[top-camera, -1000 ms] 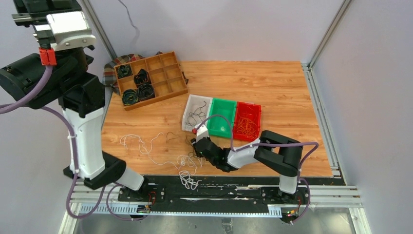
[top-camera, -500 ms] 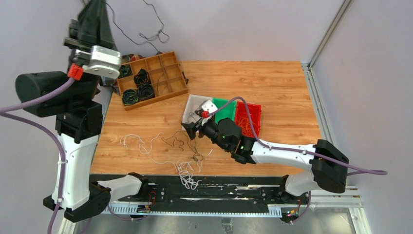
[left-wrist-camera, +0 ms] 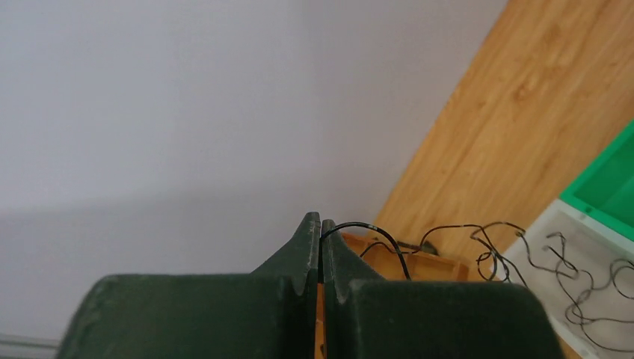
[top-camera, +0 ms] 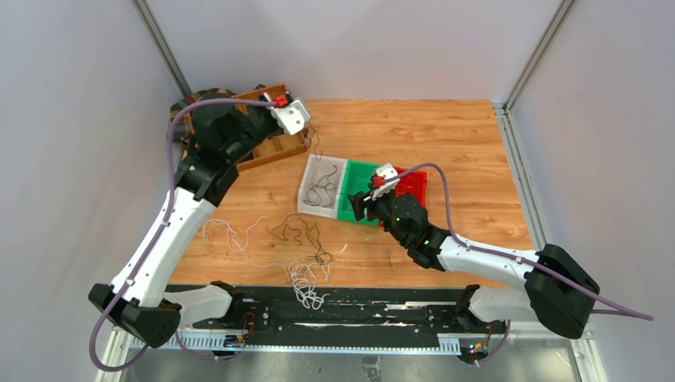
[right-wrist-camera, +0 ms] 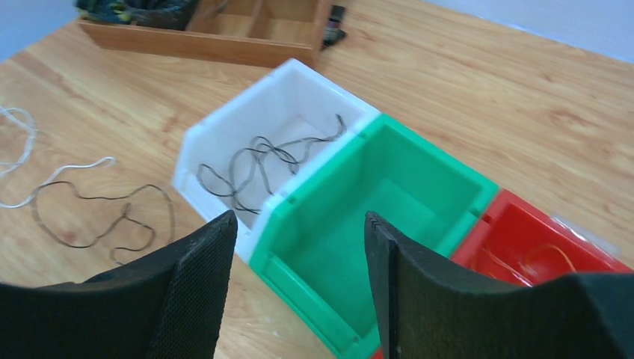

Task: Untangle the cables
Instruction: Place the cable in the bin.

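My left gripper [top-camera: 309, 132] is shut on a thin black cable [left-wrist-camera: 383, 241], held up beside the wooden tray; the cable hangs down into the white bin [top-camera: 307, 185]. It also shows in the left wrist view [left-wrist-camera: 321, 224] with the jaws pressed together on the cable. My right gripper [top-camera: 357, 208] is open and empty, low over the near left part of the green bin [right-wrist-camera: 441, 161]. A black cable [right-wrist-camera: 254, 161] lies in the white bin [right-wrist-camera: 247, 97]. Another black cable [top-camera: 298, 231] and white cables [top-camera: 225, 235] lie loose on the table. Orange cables [right-wrist-camera: 538, 258] lie in the red bin [right-wrist-camera: 516, 217].
A wooden compartment tray [top-camera: 275, 147] with thick black coiled rolls stands at the back left, partly hidden by my left arm. A tangle of white cable [top-camera: 309, 286] lies at the table's near edge. The three bins stand side by side mid-table.
My left arm has swung down from high up to beside the wooden tray, lowering the black cable into the white bin. My right gripper has moved right, from the loose cables to the green bin.
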Controlling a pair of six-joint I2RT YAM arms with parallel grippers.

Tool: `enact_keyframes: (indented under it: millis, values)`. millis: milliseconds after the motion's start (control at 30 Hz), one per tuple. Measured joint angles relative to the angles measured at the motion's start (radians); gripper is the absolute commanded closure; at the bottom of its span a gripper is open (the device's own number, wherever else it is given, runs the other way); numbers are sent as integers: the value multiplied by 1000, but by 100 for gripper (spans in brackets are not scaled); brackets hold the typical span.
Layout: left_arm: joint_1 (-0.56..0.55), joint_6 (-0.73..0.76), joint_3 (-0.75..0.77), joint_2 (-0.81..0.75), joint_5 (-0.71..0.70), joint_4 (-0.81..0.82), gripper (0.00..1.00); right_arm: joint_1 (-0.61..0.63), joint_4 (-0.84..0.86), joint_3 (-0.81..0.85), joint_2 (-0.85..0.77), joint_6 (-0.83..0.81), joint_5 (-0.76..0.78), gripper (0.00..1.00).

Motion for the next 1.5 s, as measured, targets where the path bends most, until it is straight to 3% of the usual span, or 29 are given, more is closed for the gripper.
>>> enact_keyframes:
  millis: [267,867,1167,1500]
  values:
    - [-21,55,-91,92,-23,-6,99,-97,64,-108,-27,18,52,41]
    - [-82,203,-209,307,-72,7,100,-141,307,-249,26,43,63,43]
    - [-134,109,-100,505,-108,-91,100,-143,406,-321,34,85,61,44]
    - [-134,-14,-103,630,-142,-137,99,-144,472,-386,5,103,82,44]
